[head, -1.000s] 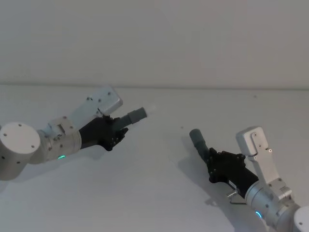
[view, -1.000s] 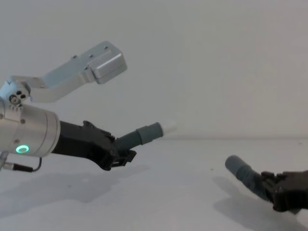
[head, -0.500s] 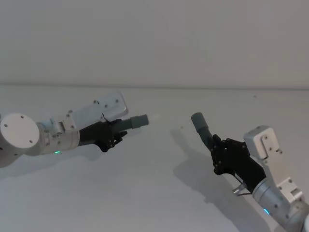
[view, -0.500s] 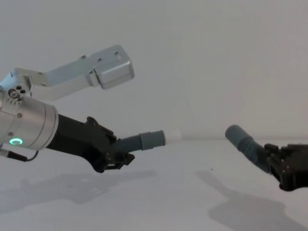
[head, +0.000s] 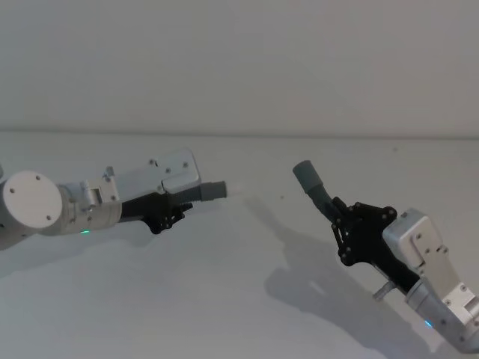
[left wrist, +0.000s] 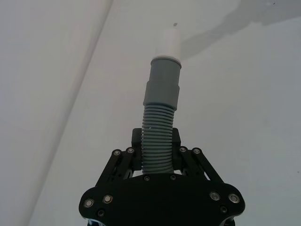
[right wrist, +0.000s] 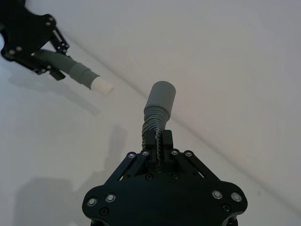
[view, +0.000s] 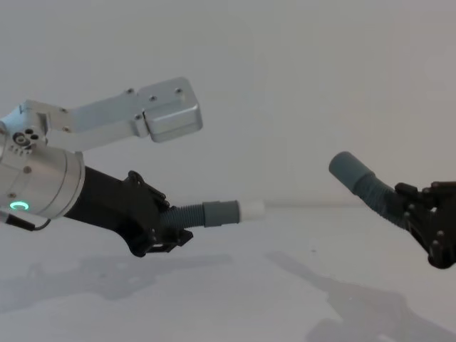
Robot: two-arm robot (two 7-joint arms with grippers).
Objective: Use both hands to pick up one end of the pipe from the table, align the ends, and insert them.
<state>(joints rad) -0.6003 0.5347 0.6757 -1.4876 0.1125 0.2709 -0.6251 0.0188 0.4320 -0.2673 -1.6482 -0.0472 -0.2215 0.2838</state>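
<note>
- The left hand [view: 167, 231] grips the white-tipped hose [view: 214, 212] by its ribbed part, above the table [view: 235, 292], tip pointing right.
- The right hand [view: 417, 214] grips the plain grey hose [view: 360, 182], whose cuff tilts up and to the left.
- The two ends are well apart.

The left end effector [head: 171, 212] hangs at the left, above the tabletop [head: 239, 299]. It is closed around one pipe piece [head: 203, 193], which lies almost level and points right. At the right, nearer the robot, the right end effector [head: 350, 227] grips the other pipe piece [head: 316, 188], tilted up and leftward. The left end [view: 242, 211] and the right end [view: 345, 169] face each other, well apart, with the right end higher in the chest view.
</note>
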